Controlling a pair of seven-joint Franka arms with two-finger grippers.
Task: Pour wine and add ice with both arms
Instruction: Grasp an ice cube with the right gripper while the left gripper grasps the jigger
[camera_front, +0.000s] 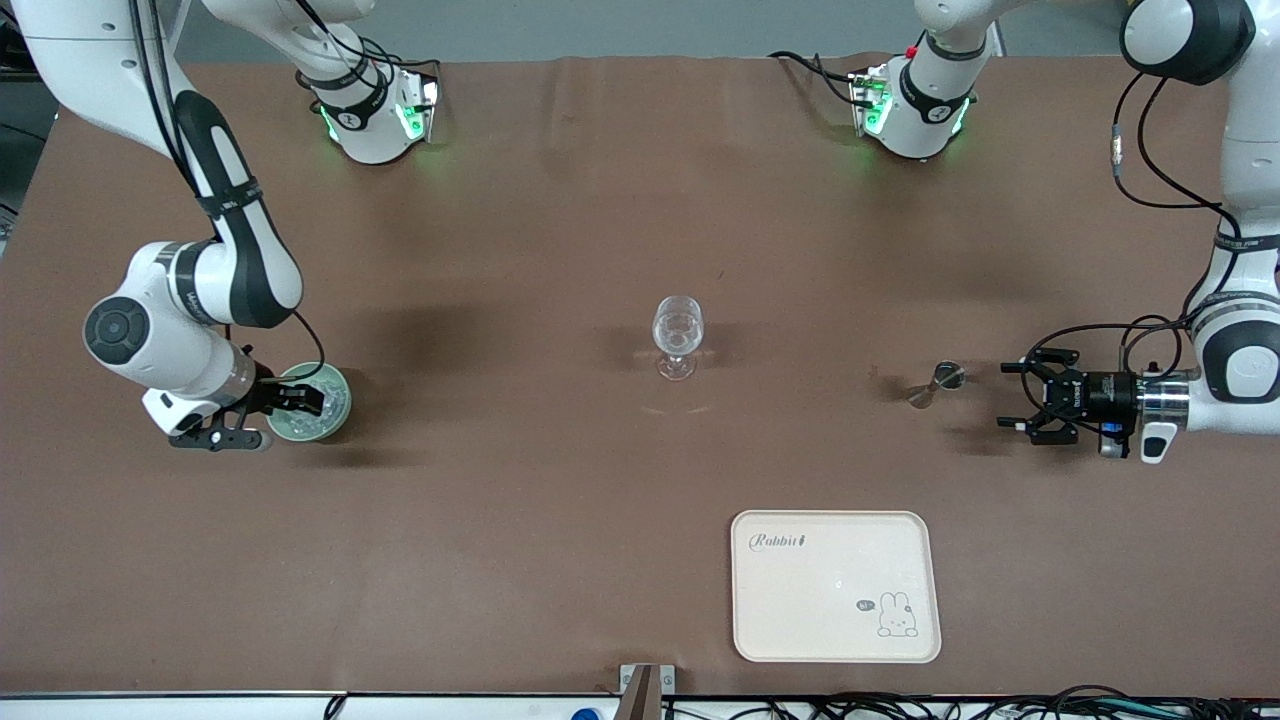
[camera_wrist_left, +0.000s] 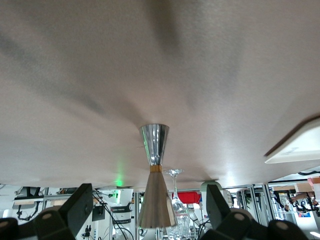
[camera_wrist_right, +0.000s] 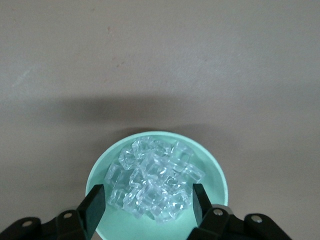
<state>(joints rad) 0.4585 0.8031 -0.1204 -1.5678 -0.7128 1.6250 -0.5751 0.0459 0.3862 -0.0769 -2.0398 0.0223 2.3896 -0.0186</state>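
Note:
The ice (camera_wrist_right: 152, 182) is a heap of clear cubes in a pale green bowl (camera_wrist_right: 215, 170) toward the right arm's end of the table. My right gripper (camera_wrist_right: 147, 205) is open, its fingers on either side of the heap and shut on nothing. In the front view it (camera_front: 303, 400) is at the bowl (camera_front: 312, 430). A clear stemmed glass (camera_front: 678, 335) stands mid-table. A metal hourglass jigger (camera_front: 935, 385) stands toward the left arm's end. My left gripper (camera_front: 1008, 397) is open, level, just short of the jigger (camera_wrist_left: 155, 175), which shows between its fingers (camera_wrist_left: 82, 205).
A cream tray (camera_front: 835, 585) with a rabbit drawing lies nearer the front camera than the glass and jigger; its corner shows in the left wrist view (camera_wrist_left: 300, 147). The two arm bases (camera_front: 375, 115) stand along the table's back edge.

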